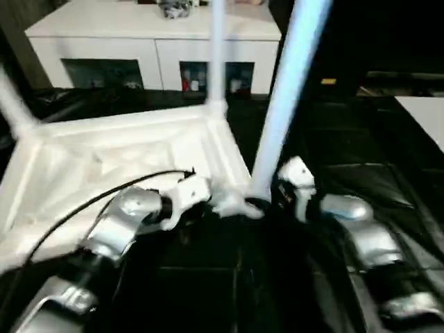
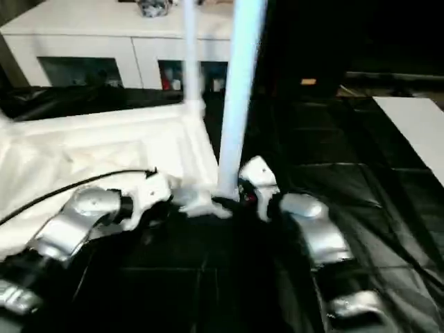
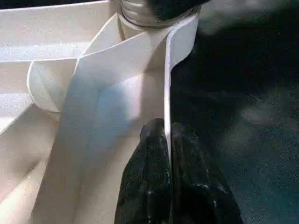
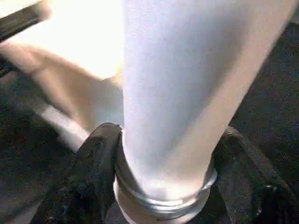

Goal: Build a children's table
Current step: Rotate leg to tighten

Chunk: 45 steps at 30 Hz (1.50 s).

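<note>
- Nearest item, my left pincer [image 3: 167, 154]: black fingers pressed together on the thin rim of the tabletop [image 1: 125, 156], beside its near corner socket.
- My right pincer [image 4: 163, 186]: fingers apart, one on each side of the leg [image 1: 281, 118] at its base, against its metal collar; grip unconfirmed.
- Tabletop lies ribbed side up on a dark floor mat [image 1: 361, 180]; a far-corner leg [image 1: 217, 48] stands upright.
- Risk, as I judge it: the leaning leg may bind or jump its socket if turned off-axis; a rim slip would let the top shift.
- Room: open mat to my right; white cabinet [image 1: 139, 41] well behind.
</note>
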Available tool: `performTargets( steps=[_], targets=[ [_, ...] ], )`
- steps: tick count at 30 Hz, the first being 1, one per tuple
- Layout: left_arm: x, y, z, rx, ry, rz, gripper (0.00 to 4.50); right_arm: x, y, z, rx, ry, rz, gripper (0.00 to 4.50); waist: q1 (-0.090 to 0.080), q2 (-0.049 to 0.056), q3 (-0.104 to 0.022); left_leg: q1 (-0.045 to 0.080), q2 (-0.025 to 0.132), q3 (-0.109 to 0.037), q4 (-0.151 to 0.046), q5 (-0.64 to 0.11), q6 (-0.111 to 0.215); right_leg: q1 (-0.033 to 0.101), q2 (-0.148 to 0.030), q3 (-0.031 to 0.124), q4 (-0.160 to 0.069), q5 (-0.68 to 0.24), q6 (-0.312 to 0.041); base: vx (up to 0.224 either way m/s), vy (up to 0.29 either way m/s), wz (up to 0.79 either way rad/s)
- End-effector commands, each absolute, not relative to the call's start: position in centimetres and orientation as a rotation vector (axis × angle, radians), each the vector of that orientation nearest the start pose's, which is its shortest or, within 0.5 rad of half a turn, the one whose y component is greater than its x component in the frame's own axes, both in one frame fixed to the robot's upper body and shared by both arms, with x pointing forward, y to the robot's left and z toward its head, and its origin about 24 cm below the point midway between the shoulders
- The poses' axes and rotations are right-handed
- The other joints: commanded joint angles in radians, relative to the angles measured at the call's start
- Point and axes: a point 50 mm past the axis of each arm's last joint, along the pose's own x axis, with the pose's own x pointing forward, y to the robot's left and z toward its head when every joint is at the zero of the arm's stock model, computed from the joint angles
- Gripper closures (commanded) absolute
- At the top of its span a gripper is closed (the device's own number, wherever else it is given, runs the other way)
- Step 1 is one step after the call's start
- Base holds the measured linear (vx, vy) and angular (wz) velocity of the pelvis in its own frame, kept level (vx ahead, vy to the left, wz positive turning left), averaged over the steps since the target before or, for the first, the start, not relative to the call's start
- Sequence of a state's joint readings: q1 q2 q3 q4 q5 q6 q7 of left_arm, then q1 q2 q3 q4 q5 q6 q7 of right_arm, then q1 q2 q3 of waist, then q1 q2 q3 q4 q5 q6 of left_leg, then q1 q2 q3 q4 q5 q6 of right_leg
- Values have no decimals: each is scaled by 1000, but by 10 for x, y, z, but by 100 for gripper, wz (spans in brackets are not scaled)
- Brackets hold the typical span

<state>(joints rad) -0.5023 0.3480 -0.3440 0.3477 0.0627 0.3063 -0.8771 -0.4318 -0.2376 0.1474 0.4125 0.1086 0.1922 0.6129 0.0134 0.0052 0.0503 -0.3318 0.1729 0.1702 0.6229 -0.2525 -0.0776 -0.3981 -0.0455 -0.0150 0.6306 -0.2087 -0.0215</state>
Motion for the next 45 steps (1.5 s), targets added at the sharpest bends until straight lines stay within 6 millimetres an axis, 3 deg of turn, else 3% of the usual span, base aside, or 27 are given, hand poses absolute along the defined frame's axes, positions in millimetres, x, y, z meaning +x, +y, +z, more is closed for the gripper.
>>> performTargets(
  steps=[1, 5, 10, 12, 15, 20, 23, 24, 25, 27, 29, 30, 31, 36, 40, 41, 45],
  targets=[
    [316, 115, 51, 409, 420, -948, 450, 316, -130, 30, -125, 346, 640, 189, 6, -6, -51, -14, 44, -16, -83, -70, 21, 54, -83, 46, -83, -163, -237, 0, 0, 0],
    [325, 101, 56, 357, 394, -795, 450, 319, -111, 27, -57, 350, 398, 189, 6, -3, -53, -17, 43, -15, -82, -29, 29, 53, -81, 47, -78, -92, -242, 0, 0, 0],
    [329, 93, 58, 366, 374, -752, 450, 319, -86, 29, 31, 352, 318, 189, 10, 4, -54, -13, 44, -16, -87, -50, 17, 52, -81, 46, -80, -78, -236, 0, 0, 0],
    [329, 97, 59, 400, 368, -762, 450, 318, -80, 40, 28, 264, 409, 133, 12, 8, -53, -13, 45, -17, -89, -71, 16, 52, -83, 46, -80, -84, -227, 0, 0, 0],
    [327, 99, 59, 419, 366, -784, 450, 318, -83, 47, -1, 212, 437, 111, 14, 3, -52, -19, 43, -16, -87, -60, 27, 58, -84, 48, -78, -53, -226, 0, 0, 0],
    [318, 106, 57, 444, 380, -851, 450, 323, -121, 66, -111, 146, 433, 68, 10, 3, -58, -22, 42, -17, -81, 2, 50, 65, -81, 47, -69, 38, -243, 0, 0, 0],
    [306, 109, 55, 470, 365, -1008, 450, 314, -142, 76, -96, 134, 620, 68, 11, 4, -61, -25, 41, -15, -76, 33, 85, 68, -78, 47, -61, 127, -261, 0, 0, 0],
    [306, 109, 55, 471, 364, -1013, 450, 314, -143, 76, -95, 134, 626, 68, 12, 2, -59, -26, 42, -15, -76, 23, 105, 69, -80, 47, -62, 132, -266, 0, 0, 0],
    [298, 111, 54, 469, 376, -1107, 450, 306, -150, 76, -138, 143, 738, 68, 13, 4, -59, -23, 44, -14, -76, 18, 113, 65, -80, 46, -64, 123, -273, 0, 0, 0],
    [296, 111, 53, 469, 382, -1128, 450, 304, -151, 75, -148, 147, 757, 68, 17, 4, -59, -19, 48, -11, -74, 8, 120, 62, -81, 47, -64, 111, -282, 0, 0, 0],
    [282, 117, 49, 491, 437, -1262, 450, 288, -160, 68, -219, 195, 924, 68, 24, 4, -57, -18, 52, -12, -78, -5, 118, 59, -82, 44, -66, 67, -289, 0, 0, 0],
    [281, 119, 49, 518, 428, -1292, 450, 285, -162, 65, -221, 214, 952, 68, 27, 9, -55, -16, 56, -13, -79, -6, 117, 57, -83, 44, -65, 61, -290, 0, 0, 0],
    [281, 120, 48, 527, 431, -1297, 450, 284, -163, 64, -222, 221, 963, 68, 23, 5, -55, -14, 55, -10, -79, -13, 120, 55, -80, 43, -67, 60, -294, 0, 0, 0],
    [282, 120, 48, 527, 429, -1296, 450, 282, -158, 60, -225, 233, 1007, 68, 25, 4, -54, -12, 53, -10, -80, -24, 102, 55, -82, 42, -71, 10, -293, 0, 0, 0],
    [283, 121, 50, 528, 427, -1305, 450, 285, -156, 58, -217, 235, 1017, 68, 27, 3, -58, -15, 51, -11, -78, 8, 102, 58, -83, 41, -65, 48, -290, 0, 0, 0],
    [283, 121, 50, 528, 427, -1306, 450, 285, -156, 58, -217, 235, 1018, 93, 28, 3, -59, -15, 50, -10, -77, 19, 106, 59, -83, 42, -63, 66, -293, 0, 0, 0],
    [283, 123, 51, 530, 423, -1313, 450, 286, -157, 56, -212, 245, 1034, 105, 30, 0, -61, -17, 49, -11, -75, 36, 118, 61, -83, 40, -60, 93, -297, 0, 0, 0]
  ],
)
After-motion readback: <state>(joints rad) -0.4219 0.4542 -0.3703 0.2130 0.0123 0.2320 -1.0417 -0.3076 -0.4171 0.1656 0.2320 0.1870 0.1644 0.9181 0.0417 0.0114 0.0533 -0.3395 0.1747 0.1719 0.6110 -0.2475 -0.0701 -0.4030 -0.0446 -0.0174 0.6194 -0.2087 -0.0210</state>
